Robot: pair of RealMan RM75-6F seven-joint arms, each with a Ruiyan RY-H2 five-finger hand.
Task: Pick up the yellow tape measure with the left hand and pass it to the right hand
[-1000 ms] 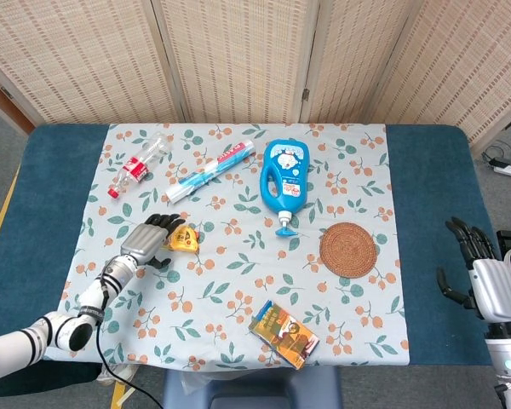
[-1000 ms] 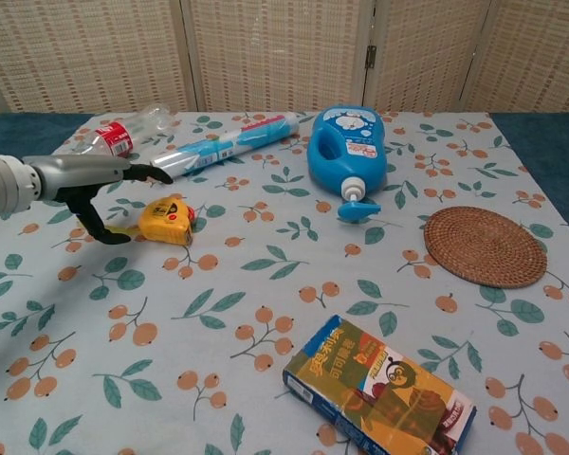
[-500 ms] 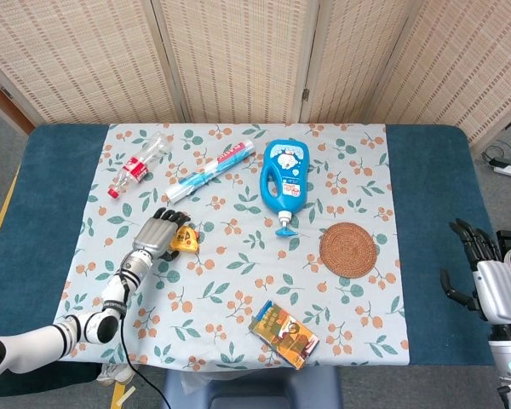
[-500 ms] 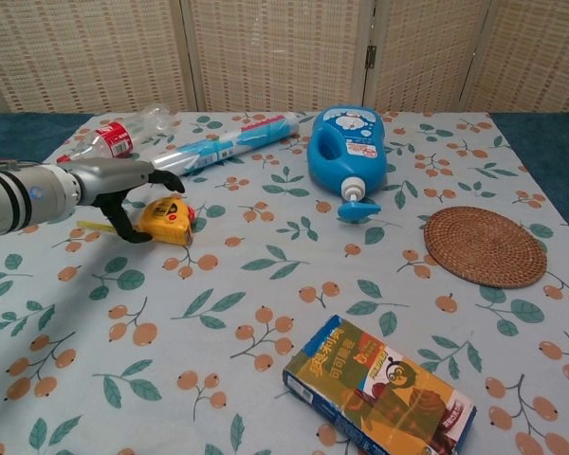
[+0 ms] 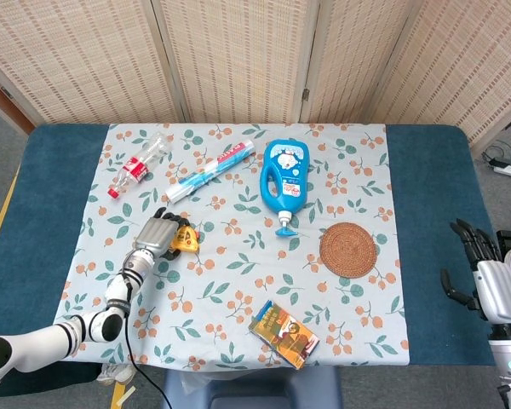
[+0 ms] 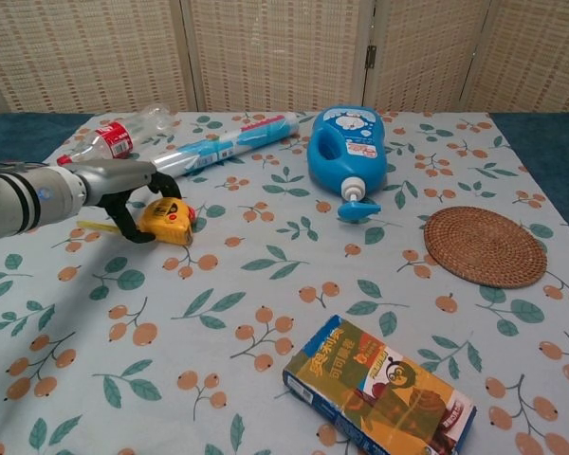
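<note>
Grasp step in hand, pickup not yet done. Yellow tape measure (image 6: pixel 166 221) lying on the floral cloth (image 6: pixel 284 284), well to the left of the blue jug (image 6: pixel 346 147) and just below the rolled blue-and-white pack (image 6: pixel 229 145). Left hand (image 6: pixel 137 197) draped over the tape measure from its left, dark fingers (image 6: pixel 167 182) curled across the top, thumb hooked low at its near side; looks like closing on it, but firm grip or mere touch impossible to tell. Tape measure not lifted, by the look of it. Right hand (image 5: pixel 481 274) far right of the blue jug, beyond the cloth's edge, fingers spread, holding nothing.

Next, probably: tighten the grasp, raise clear of the cloth left of the jug while the right hand comes in over the table to meet it.

Hard to read: contact under the left palm hidden in head view; right hand absent from chest view and partly cut off at the frame edge in head view.
</note>
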